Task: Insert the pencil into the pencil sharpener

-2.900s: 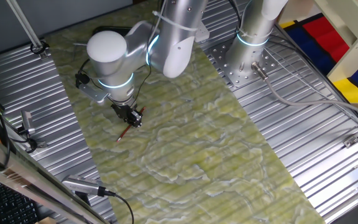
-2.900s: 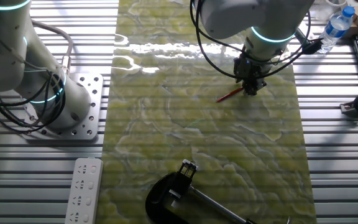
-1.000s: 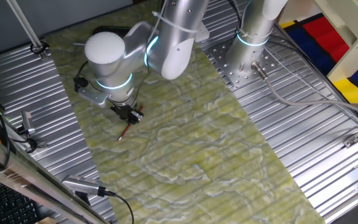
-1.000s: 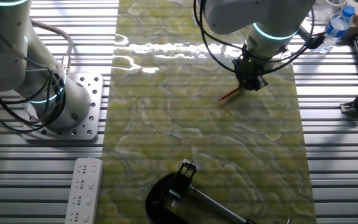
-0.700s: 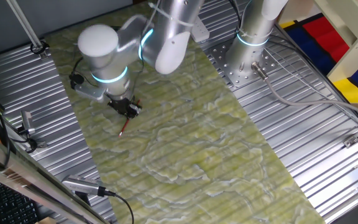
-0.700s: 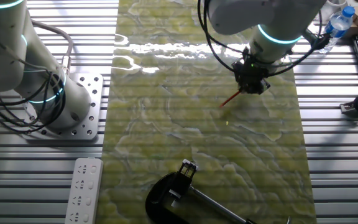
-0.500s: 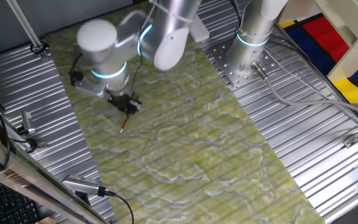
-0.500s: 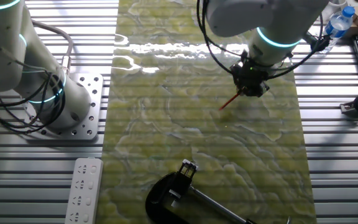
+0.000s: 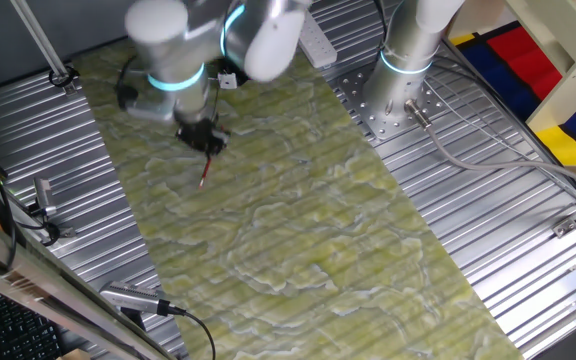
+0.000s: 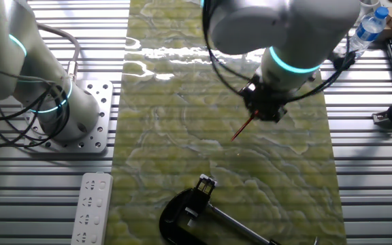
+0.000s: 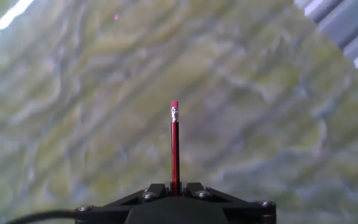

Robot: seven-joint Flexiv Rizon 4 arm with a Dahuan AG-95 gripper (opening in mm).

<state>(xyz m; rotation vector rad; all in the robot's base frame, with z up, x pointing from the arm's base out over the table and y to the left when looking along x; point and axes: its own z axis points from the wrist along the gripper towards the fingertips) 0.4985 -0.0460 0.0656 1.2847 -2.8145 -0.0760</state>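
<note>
The gripper (image 10: 263,109) is clamped on the pencil (image 10: 241,128), which hangs clear of the green mat (image 10: 182,170) near frame centre; pickup looks done; carrying it to the sharpener (image 10: 182,219), bottom centre, and inserting remain.

A robotics lab; ribbed metal table (image 9: 468,190), bolted arm base (image 10: 80,122), camera clamps (image 9: 43,205).

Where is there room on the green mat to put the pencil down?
The hand holds the pencil above the mat. The mat is bare in the middle, between the silver arm base and the hand, and on toward its bright far end. It is crowded only at the near edge, by the black clamp and the white power strip.
</note>
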